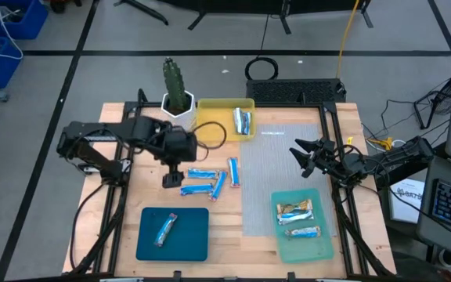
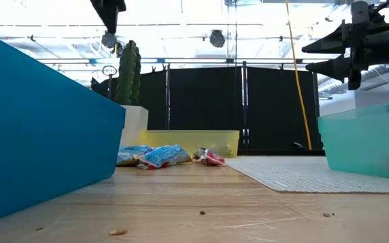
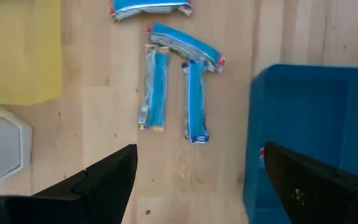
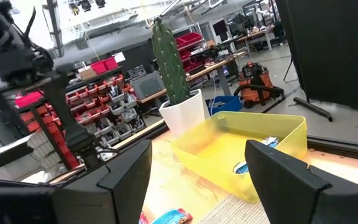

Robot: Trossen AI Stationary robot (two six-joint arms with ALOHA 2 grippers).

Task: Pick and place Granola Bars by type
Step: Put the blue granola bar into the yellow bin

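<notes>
Left end effector (image 1: 171, 179), spread (holding nothing), hovers above glossy blue-wrapped Granola Bars (image 1: 211, 181).

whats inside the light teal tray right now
The light teal tray holds tan-and-gold granola bars and a blue-wrapped one lying flat, the blue one lowest in the high view. In the low view the tray's wall hides its inside, so nothing more can be checked.
</notes>
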